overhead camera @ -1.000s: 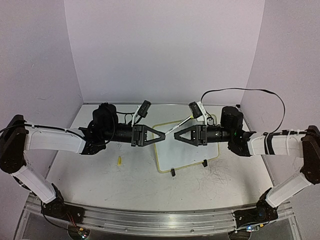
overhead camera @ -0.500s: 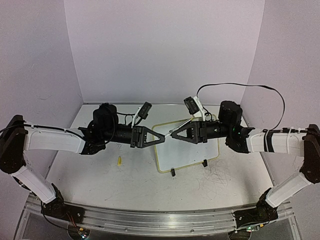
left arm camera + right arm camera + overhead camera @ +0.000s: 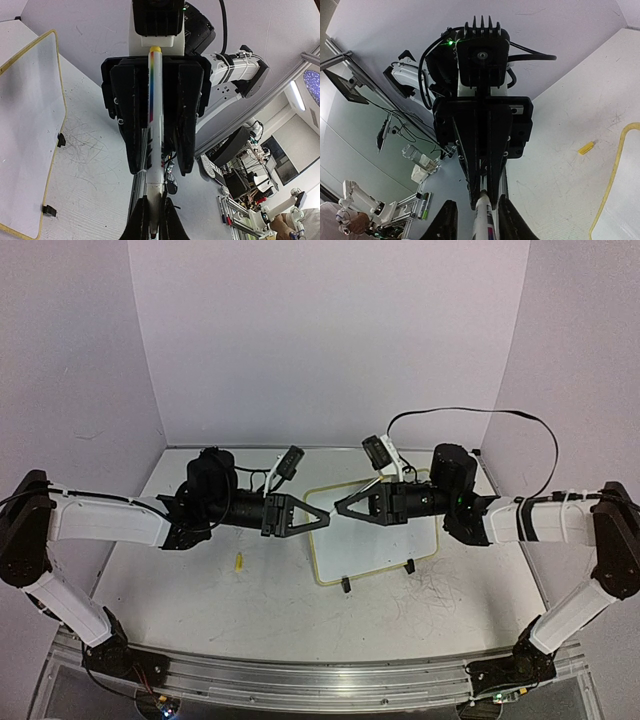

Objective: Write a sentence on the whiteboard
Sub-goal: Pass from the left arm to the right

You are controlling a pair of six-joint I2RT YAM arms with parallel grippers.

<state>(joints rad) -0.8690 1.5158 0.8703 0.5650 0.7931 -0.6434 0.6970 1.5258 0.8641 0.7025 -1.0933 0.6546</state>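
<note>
The whiteboard [image 3: 372,540] lies flat on the table under both grippers, and its yellow-green rim also shows in the left wrist view [image 3: 62,95]. I see no writing on it, so the sentence is not visible. My left gripper [image 3: 325,518] is shut on the tip end of a white marker [image 3: 156,100] with a rainbow stripe and a yellow back end. My right gripper [image 3: 340,507] faces it tip to tip. Its jaws stand apart on either side of the marker [image 3: 485,222] with a gap on each side.
A small yellow piece [image 3: 238,562] lies on the tabletop left of the board. Two black clip feet [image 3: 345,585] sit on the board's near edge. Grey scribbles [image 3: 440,590] mark the table to the right. White walls enclose the back and sides.
My right gripper has moved left toward the left gripper, closing the gap between them until its jaws surround the marker. The left arm has hardly moved.
</note>
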